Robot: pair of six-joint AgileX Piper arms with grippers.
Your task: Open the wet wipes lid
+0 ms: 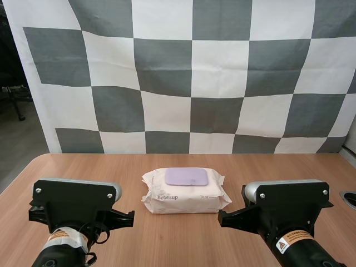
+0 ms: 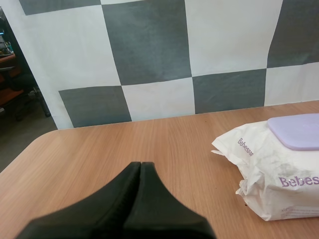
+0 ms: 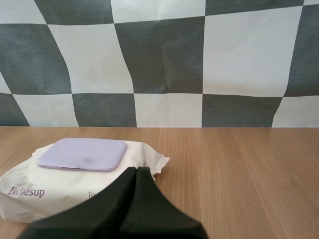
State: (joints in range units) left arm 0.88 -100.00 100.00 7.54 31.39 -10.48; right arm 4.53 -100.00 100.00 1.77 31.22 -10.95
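A white pack of wet wipes [image 1: 186, 192] lies flat in the middle of the wooden table, its lilac lid [image 1: 186, 176] closed on top. My left gripper [image 2: 141, 164] is shut on nothing, its fingers together as one dark wedge, with the pack [image 2: 271, 169] off to its side. My right gripper [image 3: 136, 170] is also shut and empty, its tip close beside the pack [image 3: 75, 181], just short of the lid [image 3: 82, 154]. In the high view both arms sit at the near edge, one on either side of the pack.
The wooden table [image 1: 83, 172] has rounded corners and bare wood all around the pack. A dark round fitting [image 1: 349, 198] sits at the table's right edge.
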